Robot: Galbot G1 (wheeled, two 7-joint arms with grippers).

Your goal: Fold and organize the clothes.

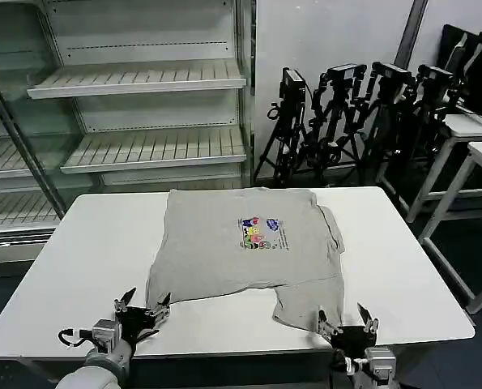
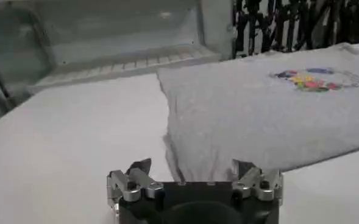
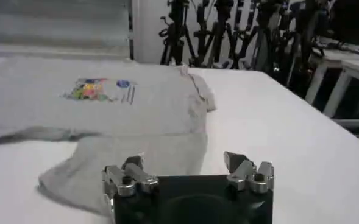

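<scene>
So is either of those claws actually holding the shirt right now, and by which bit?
No. The left gripper and right gripper are both open at the table's near edge, just short of the grey T-shirt; nothing is held.

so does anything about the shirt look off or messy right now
The grey T-shirt is not lying flat: the hem is uneven, with a flap hanging lower toward the right gripper, and the right side is bunched into a fold. Both the left gripper and the right one sit open at the near table edge.
</scene>
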